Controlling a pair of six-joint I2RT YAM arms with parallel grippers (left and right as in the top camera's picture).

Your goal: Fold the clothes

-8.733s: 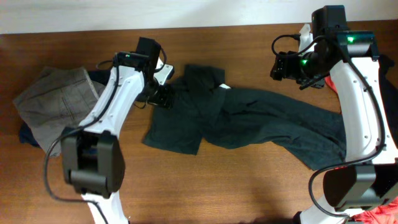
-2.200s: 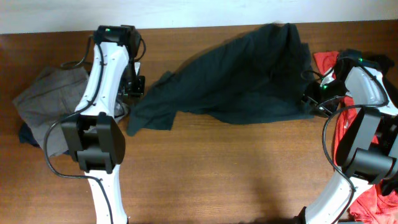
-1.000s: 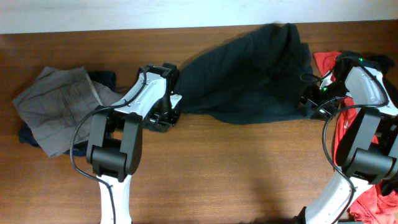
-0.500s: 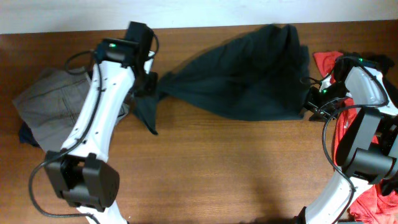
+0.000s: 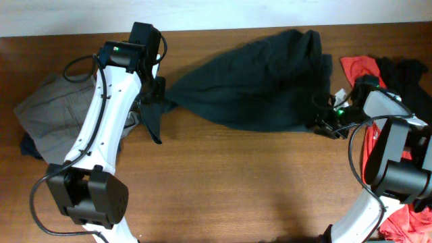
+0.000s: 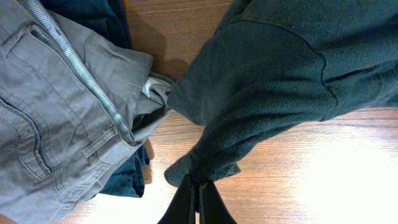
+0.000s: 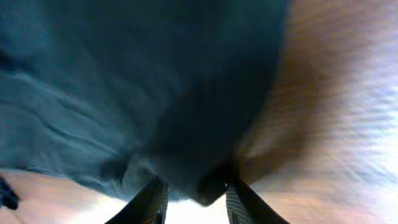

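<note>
The clothes here are chiefly a dark green-black T-shirt [image 5: 260, 84], stretched across the back of the table. My left gripper [image 5: 160, 101] is shut on its left end, and a loose flap hangs below the grip. In the left wrist view the shut fingers [image 6: 198, 196] pinch a bunch of that dark fabric [image 6: 280, 74]. My right gripper [image 5: 322, 123] sits at the shirt's lower right corner. In the blurred right wrist view its jaws [image 7: 196, 199] stand apart with a fold of the shirt [image 7: 155, 93] hanging between them.
Grey trousers [image 5: 57, 115] [image 6: 50, 112] lie at the left over a dark blue garment [image 5: 30, 145] [image 6: 124, 180]. A red top [image 5: 354, 67] and a black top [image 5: 405, 71] lie at the right edge. More red cloth [image 5: 412, 226] is at the bottom right corner.
The left arm swung up and left, drawing the shirt's left end out into a point. The right gripper came down onto the shirt's lower right corner and its jaws narrowed.
</note>
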